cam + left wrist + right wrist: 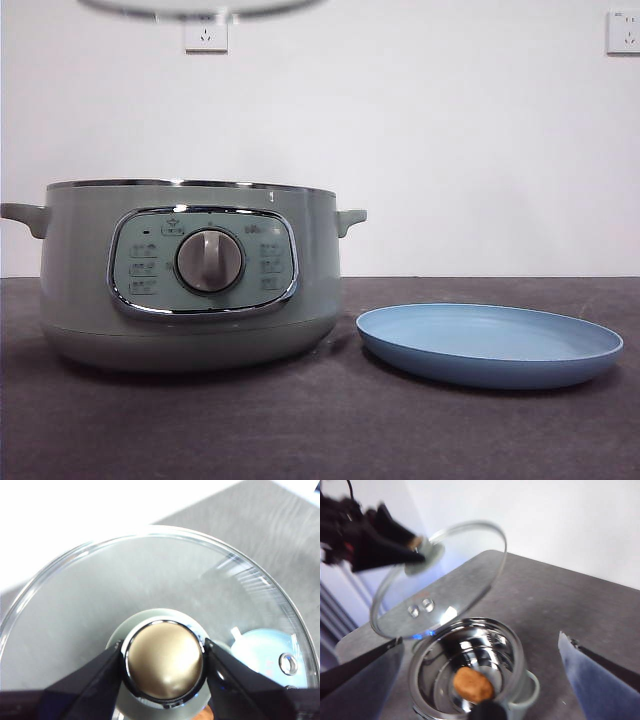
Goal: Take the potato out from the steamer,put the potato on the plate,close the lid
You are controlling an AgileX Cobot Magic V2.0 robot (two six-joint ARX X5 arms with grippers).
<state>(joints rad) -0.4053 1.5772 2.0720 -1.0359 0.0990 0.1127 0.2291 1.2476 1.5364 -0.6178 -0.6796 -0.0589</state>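
Left tool grips lid knob; steamer panel writing unreadable.

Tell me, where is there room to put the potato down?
The blue plate is bare, right beside the steamer. The dark table in front of both is free too. Inside the pot, the potato takes the middle. Above it is crowded: the left gripper holds the glass lid there, and the right gripper is open above the pot.

Low front view — overhead wrist views
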